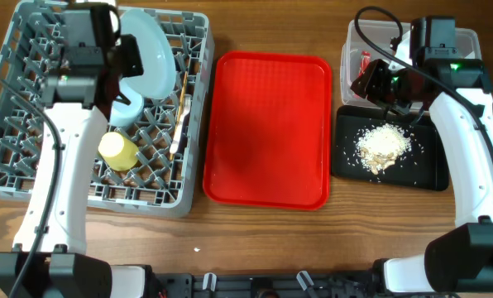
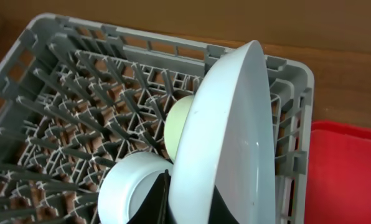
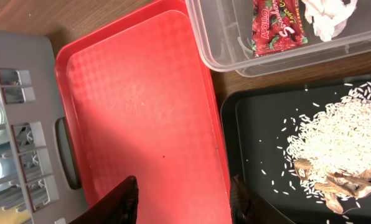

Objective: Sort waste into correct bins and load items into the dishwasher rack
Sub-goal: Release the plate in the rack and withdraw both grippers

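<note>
My left gripper (image 1: 131,56) is shut on the rim of the round white plate (image 1: 150,48), holding it on edge over the back of the grey dishwasher rack (image 1: 19,124); in the left wrist view the plate (image 2: 235,137) fills the middle. A mint bowl (image 1: 126,109) lies next to it, foot ring showing (image 2: 128,186). The yellow cup (image 1: 117,151) and the chopsticks (image 1: 179,116) are in the rack. My right gripper (image 3: 184,199) is open and empty. The red wrapper (image 3: 277,28) and the white scrap (image 3: 325,15) lie in the clear tub (image 3: 235,53). Crumbs (image 3: 335,146) lie on the black tray (image 3: 251,143). The fork is in the rack too.
The large red tray (image 1: 267,128) lies between the rack and the bins, bare. The clear tub (image 1: 352,41) stands behind the black tray (image 1: 428,170) at the right. My right arm reaches over both bins. Bare wood runs along the front edge.
</note>
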Robot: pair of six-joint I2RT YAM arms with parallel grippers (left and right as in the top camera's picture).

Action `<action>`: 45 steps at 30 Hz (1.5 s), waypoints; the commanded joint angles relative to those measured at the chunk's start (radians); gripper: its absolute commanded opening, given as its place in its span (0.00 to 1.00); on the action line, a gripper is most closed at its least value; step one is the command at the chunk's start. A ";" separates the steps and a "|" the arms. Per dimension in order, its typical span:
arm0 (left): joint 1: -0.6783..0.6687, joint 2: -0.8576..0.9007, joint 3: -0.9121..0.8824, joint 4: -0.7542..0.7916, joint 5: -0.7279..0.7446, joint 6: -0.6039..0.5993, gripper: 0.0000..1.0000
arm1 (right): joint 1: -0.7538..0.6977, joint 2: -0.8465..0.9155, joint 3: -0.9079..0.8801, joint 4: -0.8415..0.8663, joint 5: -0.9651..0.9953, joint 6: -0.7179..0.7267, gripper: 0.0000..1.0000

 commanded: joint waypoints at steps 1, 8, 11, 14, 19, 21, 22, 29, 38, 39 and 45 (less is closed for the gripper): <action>-0.057 0.009 0.007 0.007 -0.058 0.099 0.04 | 0.002 -0.009 0.007 -0.006 0.017 -0.017 0.48; -0.139 0.133 0.007 0.006 -0.099 0.098 0.04 | 0.002 -0.009 0.007 -0.026 0.017 -0.018 0.48; -0.162 0.182 0.007 -0.003 -0.098 0.098 0.06 | 0.002 -0.009 0.007 -0.027 0.017 -0.017 0.48; -0.188 0.216 0.007 -0.017 -0.097 0.095 0.18 | 0.002 -0.009 0.007 -0.027 0.017 -0.018 0.47; -0.194 0.220 0.008 -0.035 -0.098 0.095 0.54 | 0.002 -0.009 0.007 -0.039 0.017 -0.020 0.48; -0.192 0.193 0.008 -0.029 -0.103 0.095 0.68 | 0.002 -0.009 0.007 -0.041 0.017 -0.021 0.48; -0.192 0.174 0.008 -0.024 -0.119 0.094 0.70 | 0.002 -0.009 0.007 -0.042 0.017 -0.021 0.48; -0.191 0.016 0.008 0.003 -0.183 0.084 1.00 | 0.002 -0.009 0.007 -0.034 0.017 -0.035 0.49; -0.209 0.027 0.007 -0.093 0.281 -0.307 1.00 | 0.036 -0.009 0.007 0.122 0.074 -0.309 1.00; -0.209 0.029 0.007 -0.137 0.281 -0.307 1.00 | 0.036 -0.009 0.007 0.096 0.079 -0.307 1.00; -0.211 0.024 0.007 -0.412 0.281 -0.378 1.00 | 0.036 -0.020 0.003 -0.064 0.120 -0.246 1.00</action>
